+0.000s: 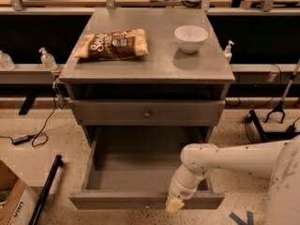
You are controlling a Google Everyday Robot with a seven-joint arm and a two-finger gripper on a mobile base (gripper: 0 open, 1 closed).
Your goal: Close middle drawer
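The middle drawer (140, 172) of the grey cabinet is pulled far out and looks empty inside. Its low front panel (117, 200) carries a small brass knob (148, 204) at the centre. My gripper (174, 204) hangs from the white arm (234, 158) on the right and rests against the front panel, just right of the knob. A taller-fronted drawer (147, 112) with a like knob is shut above it.
On the cabinet top (154, 64) lie a brown snack bag (112, 44) and a white bowl (191, 37). A cardboard box (11, 205) and a black pole (47, 191) lie on the floor at the left. Shelves with dispenser bottles (48, 59) run behind.
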